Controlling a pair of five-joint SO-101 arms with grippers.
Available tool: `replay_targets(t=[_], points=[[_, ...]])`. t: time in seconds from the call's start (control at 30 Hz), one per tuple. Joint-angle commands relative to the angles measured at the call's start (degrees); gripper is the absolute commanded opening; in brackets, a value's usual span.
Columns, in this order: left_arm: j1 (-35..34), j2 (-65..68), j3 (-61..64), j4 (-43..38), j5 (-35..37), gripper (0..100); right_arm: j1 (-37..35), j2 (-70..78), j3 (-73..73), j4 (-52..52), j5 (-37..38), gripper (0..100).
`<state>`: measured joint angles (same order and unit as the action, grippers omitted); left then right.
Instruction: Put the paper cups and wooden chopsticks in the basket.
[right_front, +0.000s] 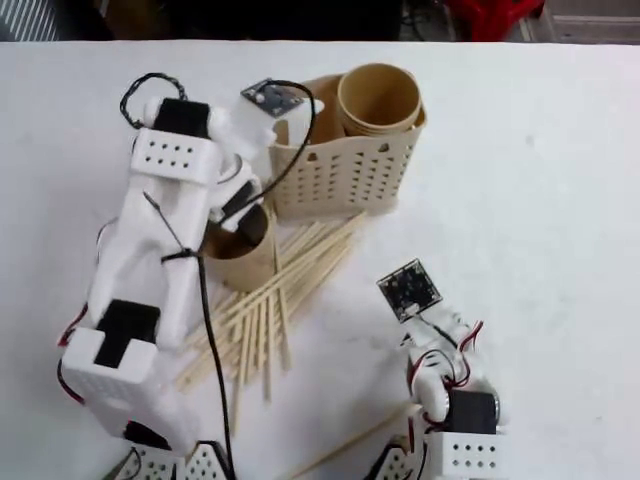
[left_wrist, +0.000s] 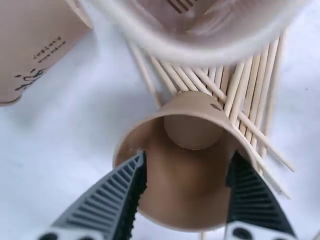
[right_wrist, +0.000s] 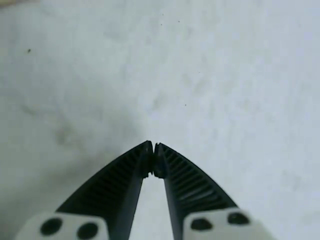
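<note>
With left gripper (left_wrist: 188, 159) spread across the paper cup (left_wrist: 190, 200) (standing on the chopsticks (right_front: 270, 300), just beside the basket (right_front: 340, 180)), close gently on the rim, lift straight up, clear the basket wall before letting go.

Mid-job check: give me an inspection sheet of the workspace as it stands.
Surface: white table.
Job's things: basket upright, holding stacked cups; paper cup standing on chopsticks scattered beside the basket.
Clutter: nothing seen.
Claws: left claw open over the paper cup; right claw shut above the table.
Cables: black cable along the left arm.
Surroundings: red object beyond the table.
</note>
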<state>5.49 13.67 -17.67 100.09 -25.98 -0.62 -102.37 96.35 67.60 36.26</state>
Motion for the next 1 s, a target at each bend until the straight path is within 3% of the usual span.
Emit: replay_targets(t=[0.0, 0.33, 0.63, 0.73, 0.87, 0.97], points=[[0.75, -2.95, -1.32, 0.18, -1.76, 26, -0.04, -0.75, 0.44, 0.22, 0.62, 1.8], [2.33, -2.95, -14.51, 1.41, -5.10, 26, -0.04, -0.75, 0.44, 0.22, 0.62, 1.8], [1.80, -2.77, -14.86, -0.18, -10.20, 26, -0.04, -0.75, 0.44, 0.22, 0.62, 1.8], [1.36, -3.47, -14.77, 2.37, -7.91, 26, -0.04, -0.75, 0.44, 0.22, 0.62, 1.8], [-4.97, -4.70, -11.43, 2.29, -0.79, 26, -0.04, -0.75, 0.44, 0.22, 0.62, 1.8], [-13.76, -7.87, -7.12, 2.29, 0.62, 26, -0.04, -0.75, 0.44, 0.22, 0.62, 1.8]])
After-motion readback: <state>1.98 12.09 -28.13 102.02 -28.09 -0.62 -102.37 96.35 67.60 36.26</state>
